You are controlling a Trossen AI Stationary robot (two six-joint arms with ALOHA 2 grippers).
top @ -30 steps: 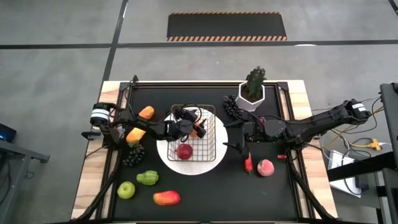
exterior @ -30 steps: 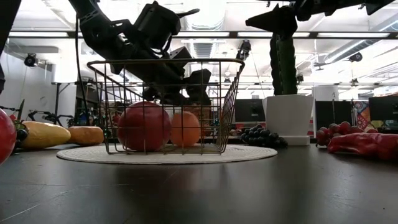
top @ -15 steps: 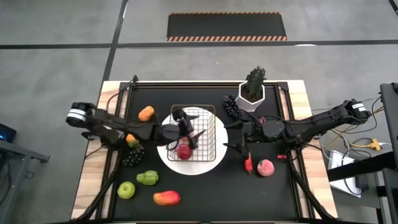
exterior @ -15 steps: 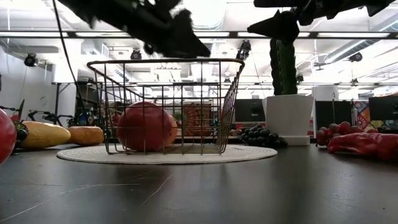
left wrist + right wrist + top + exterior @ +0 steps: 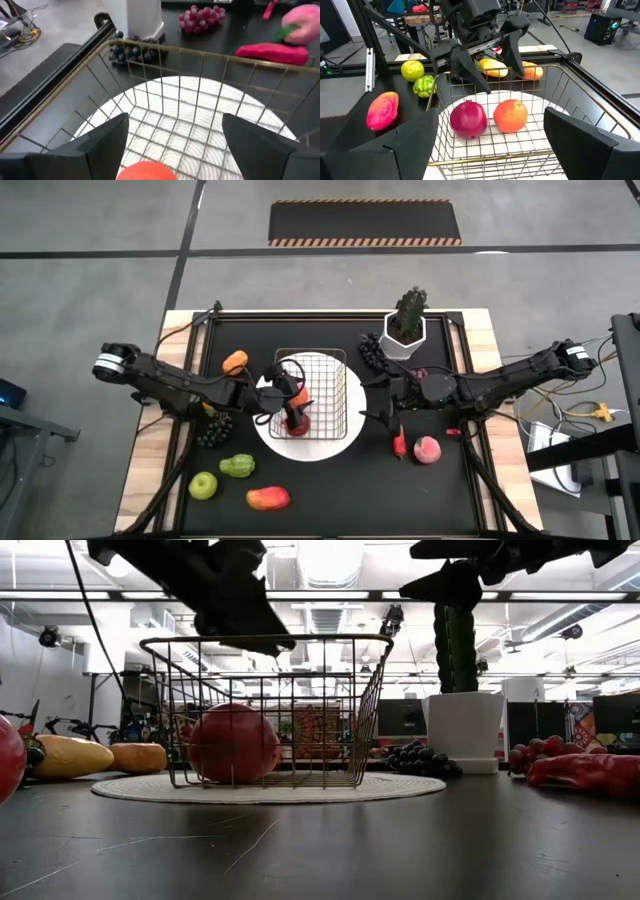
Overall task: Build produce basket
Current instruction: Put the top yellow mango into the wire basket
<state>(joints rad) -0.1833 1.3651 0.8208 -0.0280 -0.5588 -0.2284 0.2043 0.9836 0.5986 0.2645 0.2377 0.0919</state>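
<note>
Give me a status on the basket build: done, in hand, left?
Done: pomegranate and orange sit in the basket. In hand: nothing; left gripper hangs open above it, right gripper open beside it. Left: green apple, green pepper, mango, peach, chili, grapes.

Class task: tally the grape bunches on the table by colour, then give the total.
Dark grape bunches: 2
Red grape bunches: 1
Total: 3
</note>
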